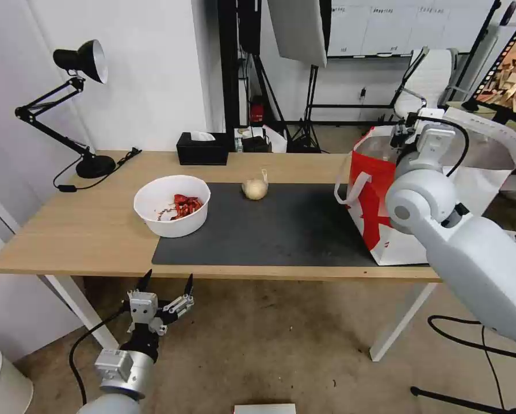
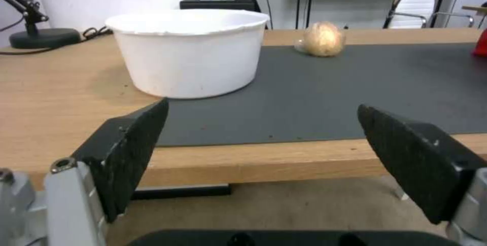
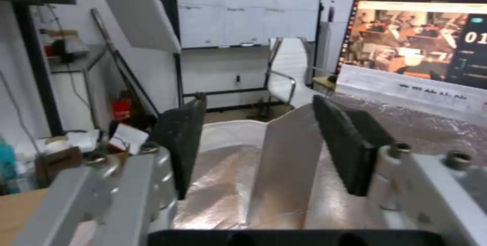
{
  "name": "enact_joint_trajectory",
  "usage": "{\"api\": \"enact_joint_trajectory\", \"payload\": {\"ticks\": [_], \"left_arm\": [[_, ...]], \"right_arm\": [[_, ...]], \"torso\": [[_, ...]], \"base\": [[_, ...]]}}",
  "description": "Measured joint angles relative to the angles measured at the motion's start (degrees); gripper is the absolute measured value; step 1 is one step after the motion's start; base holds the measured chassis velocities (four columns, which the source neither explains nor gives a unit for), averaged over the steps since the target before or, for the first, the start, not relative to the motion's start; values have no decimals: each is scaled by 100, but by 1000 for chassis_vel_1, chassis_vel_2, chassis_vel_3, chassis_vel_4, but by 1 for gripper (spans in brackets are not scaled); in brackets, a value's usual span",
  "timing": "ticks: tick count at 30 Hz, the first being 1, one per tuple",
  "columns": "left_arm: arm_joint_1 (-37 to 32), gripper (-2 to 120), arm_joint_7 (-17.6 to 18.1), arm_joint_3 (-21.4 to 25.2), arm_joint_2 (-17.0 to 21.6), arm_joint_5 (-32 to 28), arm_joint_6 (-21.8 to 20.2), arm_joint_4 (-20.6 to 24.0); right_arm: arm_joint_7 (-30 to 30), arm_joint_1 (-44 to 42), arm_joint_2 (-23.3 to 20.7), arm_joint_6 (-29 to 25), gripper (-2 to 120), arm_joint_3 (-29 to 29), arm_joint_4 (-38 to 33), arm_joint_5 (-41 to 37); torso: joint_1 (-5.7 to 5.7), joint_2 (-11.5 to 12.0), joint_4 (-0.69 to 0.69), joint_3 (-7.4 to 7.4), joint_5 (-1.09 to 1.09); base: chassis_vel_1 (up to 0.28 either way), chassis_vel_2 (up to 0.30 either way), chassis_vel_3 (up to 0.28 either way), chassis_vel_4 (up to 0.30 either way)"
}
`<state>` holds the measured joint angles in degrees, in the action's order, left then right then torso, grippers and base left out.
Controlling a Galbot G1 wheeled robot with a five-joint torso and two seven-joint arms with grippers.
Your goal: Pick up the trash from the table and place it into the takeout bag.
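Left claw (image 1: 167, 280) sits low, just short of the front edge of the table (image 1: 68, 230), fingers spread wide and holding nothing. Straight ahead of it, the white bowl (image 1: 172, 206) with red scraps stands half on the bare wood, half on the dark mat (image 1: 281, 230). Seen from the left wrist, the bowl (image 2: 188, 52) rises just beyond the left finger (image 2: 134, 151), and farther back, between the two fingers, the small knotted yellowish bag (image 2: 325, 38) rests on the mat (image 2: 330, 97).

Over on the other side, the right claw (image 3: 258, 145) hangs above the open mouth of the takeout bag (image 1: 378, 213), fingers parted, empty. Directly under it lies the silver foil lining (image 3: 238, 185), with a stiff flap standing up between the fingers.

The black tissue box (image 1: 202, 148) sits at the back edge of the table, well beyond the left claw, and the desk lamp (image 1: 73, 109) stands at the far left corner.
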<state>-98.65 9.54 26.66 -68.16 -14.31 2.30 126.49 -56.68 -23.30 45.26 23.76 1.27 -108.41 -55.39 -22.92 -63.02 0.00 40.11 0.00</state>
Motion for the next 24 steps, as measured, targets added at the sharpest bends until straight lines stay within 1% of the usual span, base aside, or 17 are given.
{"api": "enact_joint_trajectory", "payload": {"ticks": [1, 2, 3, 5, 6, 7, 10, 11, 14, 15, 16, 18, 19, 20, 21, 22, 24], "left_arm": [[-14, 100, -2, -1, -11, 9, 0, 76], [-15, 100, -3, 18, -13, 2, 1, 133], [-15, 100, -3, 18, -13, 2, 1, 133], [-12, 100, -3, 67, -26, -6, 28, 188], [-20, 100, -16, 89, -41, -7, 53, 213], [-20, 100, -16, 89, -41, -7, 53, 213], [-125, 100, -73, 156, -83, 15, 107, 292], [-125, 100, -73, 156, -83, 15, 107, 292], [-216, 100, -121, 171, -165, 77, 167, 301], [-216, 100, -121, 171, -165, 77, 167, 301], [-238, 100, -133, 166, -190, 107, 189, 301], [-268, 100, -153, 147, -221, 143, 209, 300], [-268, 100, -153, 147, -221, 143, 209, 300], [-304, 100, -163, 143, -247, 226, 198, 279], [-304, 100, -163, 143, -247, 226, 198, 279], [-325, 100, -190, 171, -261, 340, 144, 244], [-356, 100, -241, 193, -263, 440, 81, 185]], "right_arm": [[953, -301, -172, -404, 77, -237, -385, -384], [1822, -688, -307, -695, 85, -432, -716, -503], [1822, -688, -307, -695, 85, -432, -716, -503], [2563, -1335, -487, -969, 94, -762, -1165, -529], [2792, -1656, -565, -1082, 97, -913, -1364, -534], [2792, -1656, -565, -1082, 97, -913, -1364, -534], [3720, -3095, -705, -1572, 100, -1560, -1939, -390], [3720, -3095, -705, -1572, 100, -1560, -1939, -390], [4524, -4635, -543, -2332, 100, -2060, -2131, 338], [4524, -4635, -543, -2332, 100, -2060, -2131, 338], [4775, -5173, -389, -2614, 100, -2261, -2129, 736], [5043, -5923, -115, -3045, 100, -2544, -2064, 1361], [5043, -5923, -115, -3045, 100, -2544, -2064, 1361], [5126, -6642, 220, -3385, 100, -2717, -1969, 1899], [5126, -6642, 220, -3385, 100, -2717, -1969, 1899], [5114, -7040, 419, -3559, 100, -2772, -1884, 2252], [5082, -7468, 687, -3704, 100, -2844, -1734, 2805]], "torso": [[0, 0, 0, 0, 0], [0, 0, 1, 0, -1], [0, 0, 1, 0, -1], [0, 0, 0, 0, 1], [0, -1, 0, -1, -2], [0, -1, 0, -1, -2], [1, -1, 0, -1, 1], [1, -1, 0, -1, 1], [1, -1, -1, -1, 2], [1, -1, -1, -1, 2], [1, -1, 0, -1, 1], [1, -1, 0, -1, 0], [1, -1, 0, -1, 0], [1, -1, -2, -1, 1], [1, -1, -2, -1, 1], [1, -1, -3, -1, 1], [2, -1, -1, -1, -1]], "base": [[0, 0, 0, 0], [0, 0, 0, 0], [0, 0, 0, 0], [0, 0, 0, 0], [0, 0, 0, 0], [0, 0, 0, 0], [0, 0, 0, 0], [0, 0, 0, 0], [0, 0, 0, 0], [0, 0, 0, 0], [0, 0, 0, 0], [0, 0, 0, 0], [0, 0, 0, 0], [0, 0, 0, 0], [0, 0, 0, 0], [0, 0, 0, 0], [0, 0, 0, 0]]}}
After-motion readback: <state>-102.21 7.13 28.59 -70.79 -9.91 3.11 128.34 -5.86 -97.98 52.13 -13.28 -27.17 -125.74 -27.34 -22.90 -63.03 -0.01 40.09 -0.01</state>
